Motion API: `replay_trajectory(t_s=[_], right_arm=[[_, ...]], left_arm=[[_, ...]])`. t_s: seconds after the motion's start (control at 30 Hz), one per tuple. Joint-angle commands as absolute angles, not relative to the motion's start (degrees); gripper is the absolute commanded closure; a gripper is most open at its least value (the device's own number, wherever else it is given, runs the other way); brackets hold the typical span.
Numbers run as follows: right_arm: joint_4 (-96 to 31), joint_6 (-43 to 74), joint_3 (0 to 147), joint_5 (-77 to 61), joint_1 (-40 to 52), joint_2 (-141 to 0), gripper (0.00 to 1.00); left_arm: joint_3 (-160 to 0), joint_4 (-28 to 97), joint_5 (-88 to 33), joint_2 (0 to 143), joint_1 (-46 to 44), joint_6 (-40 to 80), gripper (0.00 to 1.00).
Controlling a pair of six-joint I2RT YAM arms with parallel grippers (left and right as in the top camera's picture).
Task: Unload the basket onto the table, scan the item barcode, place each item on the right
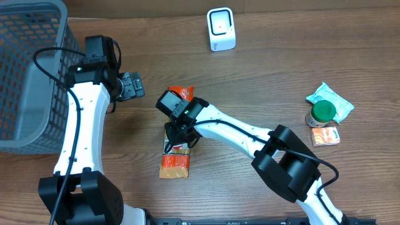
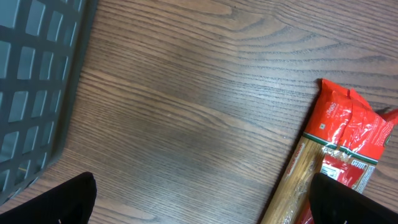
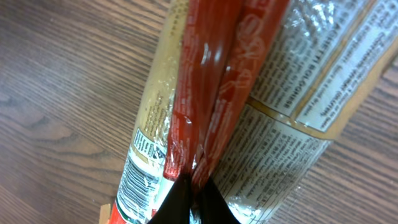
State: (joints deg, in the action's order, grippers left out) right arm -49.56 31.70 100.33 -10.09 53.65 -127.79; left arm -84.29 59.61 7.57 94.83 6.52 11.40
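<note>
Now: right gripper [image 3: 189, 196] pinches the pasta packet [image 1: 175, 164] by its seam; lift slowly, barcode [image 3: 137, 180] toward scanner [image 1: 221, 29]. Left gripper [image 1: 132, 85] open.

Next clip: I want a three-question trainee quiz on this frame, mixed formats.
1. True or false: the right gripper is shut on the raised seam of the spaghetti packet.
2. Which container is at far left in the overhead view? A cardboard box; B grey basket; C bucket.
3. Fill in: the left gripper is ____.
Key: 1 true; 2 B; 3 open.
</note>
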Motion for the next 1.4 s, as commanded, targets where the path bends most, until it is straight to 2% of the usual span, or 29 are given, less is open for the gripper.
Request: replay_trajectory(t_s=[0.0, 0.2, 0.27, 0.3, 0.4, 0.63, 0.67, 0.77, 0.87, 0.97, 1.1, 1.37], right_arm=[[-50.3, 31.7, 98.6, -10.8, 53.6, -128.1, 0.96], [-51.7, 31.7, 98.7, -10.6, 51.1, -127.8, 0.96], [-52.4, 31.7, 98.7, -10.6, 50.2, -127.9, 0.86], [-52.7, 31.7, 98.7, -10.6, 49.8, -127.9, 0.87], [-53.4, 31.4, 98.7, -10.6, 49.2, -127.9, 0.96], [-54.1, 27.0, 98.7, -10.6, 49.2, -127.9, 0.96], [-54.2, 26.9, 98.7, -10.6, 49.2, -127.9, 0.96], [-54.3, 26.9, 98.7, -10.6, 49.2, -127.9, 0.84], [-54.3, 27.0, 98.7, -10.6, 49.2, -127.9, 0.82], [-54.3, 27.0, 98.7, -10.6, 49.2, -127.9, 0.83], [-54.3, 26.9, 98.7, -10.6, 49.1, -127.9, 0.92], [-55.4, 26.2, 98.9, -10.6, 48.5, -127.7, 0.96]], left_arm=[[-83.9, 59.5, 7.9, 94.9, 6.7, 10.9, 0.00], [-83.9, 59.5, 7.9, 94.9, 6.7, 10.9, 0.00], [-83.9, 59.5, 7.9, 94.9, 6.7, 10.9, 0.00], [-83.9, 59.5, 7.9, 94.9, 6.7, 10.9, 0.00], [-83.9, 59.6, 7.9, 94.9, 6.7, 10.9, 0.00], [-83.9, 59.5, 7.9, 94.9, 6.7, 10.9, 0.00], [-83.9, 59.6, 7.9, 94.9, 6.7, 10.9, 0.00], [-83.9, 59.5, 7.9, 94.9, 6.7, 10.9, 0.01], [-83.9, 59.5, 7.9, 94.9, 6.7, 10.9, 0.00], [-83.9, 59.6, 7.9, 94.9, 6.7, 10.9, 0.00], [-83.9, 59.5, 7.9, 94.9, 6.7, 10.9, 0.00], [-83.9, 59.5, 7.9, 94.9, 6.7, 10.9, 0.00]])
